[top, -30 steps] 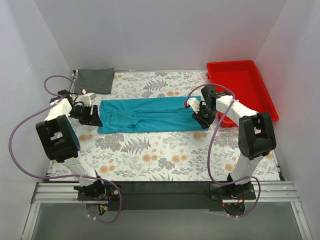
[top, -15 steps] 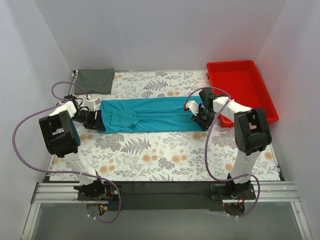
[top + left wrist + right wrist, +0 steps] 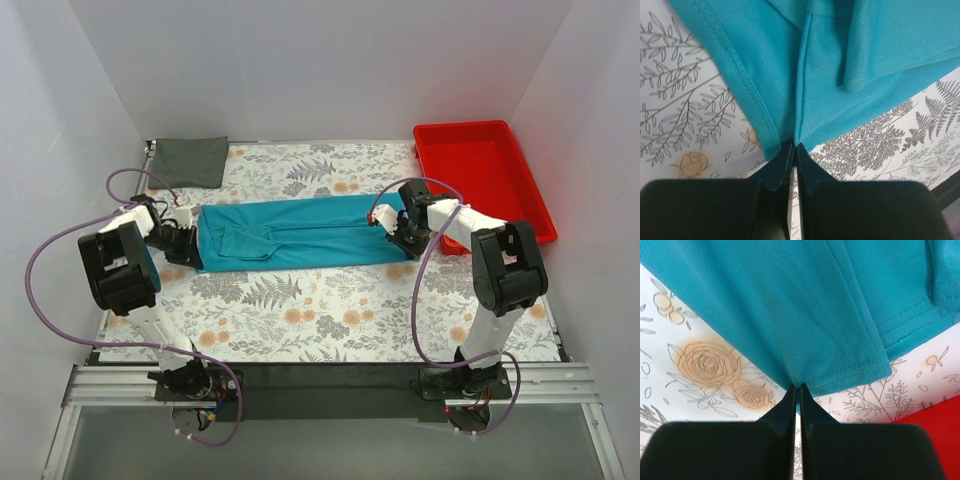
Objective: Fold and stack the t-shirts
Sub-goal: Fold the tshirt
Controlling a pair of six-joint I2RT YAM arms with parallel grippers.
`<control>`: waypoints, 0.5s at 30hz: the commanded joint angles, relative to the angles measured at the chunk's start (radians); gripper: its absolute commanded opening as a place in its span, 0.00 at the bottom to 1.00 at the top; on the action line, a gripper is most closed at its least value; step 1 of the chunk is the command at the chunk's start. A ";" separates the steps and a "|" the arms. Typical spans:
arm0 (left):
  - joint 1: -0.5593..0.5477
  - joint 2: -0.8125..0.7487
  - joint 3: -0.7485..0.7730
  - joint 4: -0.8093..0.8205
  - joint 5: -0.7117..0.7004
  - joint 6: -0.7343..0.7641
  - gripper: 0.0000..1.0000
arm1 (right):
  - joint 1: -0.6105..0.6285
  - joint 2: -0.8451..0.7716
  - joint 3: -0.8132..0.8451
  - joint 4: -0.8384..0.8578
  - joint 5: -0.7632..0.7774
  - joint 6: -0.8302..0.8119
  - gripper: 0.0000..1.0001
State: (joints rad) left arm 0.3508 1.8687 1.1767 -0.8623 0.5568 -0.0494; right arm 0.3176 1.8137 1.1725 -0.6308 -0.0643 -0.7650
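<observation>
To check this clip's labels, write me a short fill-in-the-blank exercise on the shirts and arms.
The left end effector and right end effector are both ___ on the teal shirt.
The grey shirt lies at the table's far ___ corner.
The red tray stands at the far ___ side.
Missing words: shut; left; right.

No readable text, labels, brands or numbers in any view. Nothing legible on the teal t-shirt [image 3: 300,232], grey t-shirt [image 3: 192,160], red tray [image 3: 480,170] or floral desk cloth [image 3: 300,305].
</observation>
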 commanded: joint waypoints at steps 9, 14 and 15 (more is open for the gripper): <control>0.024 -0.132 -0.026 -0.110 -0.061 0.069 0.01 | 0.014 -0.123 -0.129 -0.104 -0.014 -0.040 0.04; 0.025 -0.173 0.059 -0.174 0.084 0.054 0.30 | 0.021 -0.163 0.013 -0.182 -0.127 0.055 0.47; 0.025 -0.195 0.073 -0.178 0.115 0.022 0.31 | 0.024 -0.177 0.068 -0.190 -0.173 0.094 0.47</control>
State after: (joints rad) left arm 0.3687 1.7794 1.1717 -1.0042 0.5499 -0.0040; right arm 0.3325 1.7081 1.0966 -0.7563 -0.1127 -0.7586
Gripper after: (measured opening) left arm 0.295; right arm 0.464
